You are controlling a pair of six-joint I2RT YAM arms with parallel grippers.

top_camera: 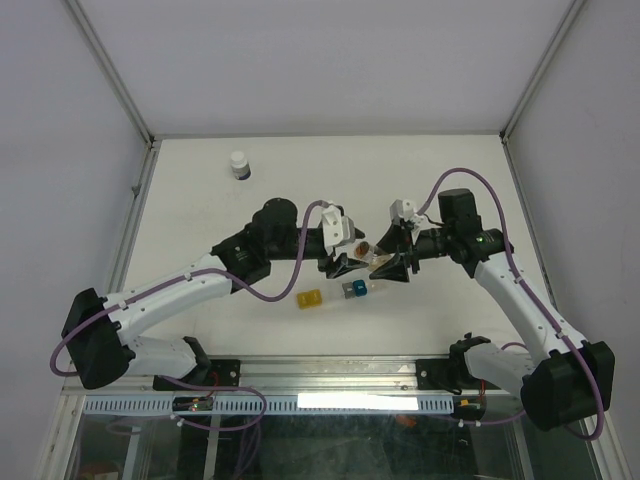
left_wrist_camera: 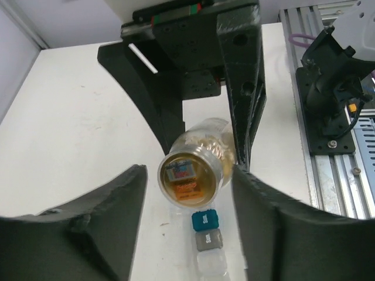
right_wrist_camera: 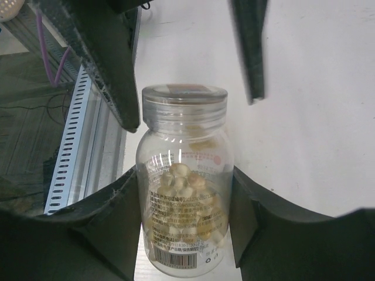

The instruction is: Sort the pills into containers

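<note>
The pills (right_wrist_camera: 186, 190) are pale tan beads inside a clear capped vial (right_wrist_camera: 184, 175). My right gripper (right_wrist_camera: 184, 182) is shut on the vial's body and holds it on its side above the table (top_camera: 372, 256). My left gripper (left_wrist_camera: 187, 193) is open, with one finger on each side of the vial's cap (left_wrist_camera: 190, 175); the left finger (left_wrist_camera: 94, 222) stands clear of it. The container strip lies just below: a blue cube (left_wrist_camera: 205, 220), a grey one (left_wrist_camera: 209, 239) and a clear one (left_wrist_camera: 212, 263). The yellow cube (top_camera: 310, 299) lies apart, to the left of the blue cube (top_camera: 357, 290).
A small dark bottle with a white cap (top_camera: 239, 163) stands at the far left of the table. The aluminium rail (top_camera: 330, 372) and both arm bases run along the near edge. Frame posts and walls bound the table's sides.
</note>
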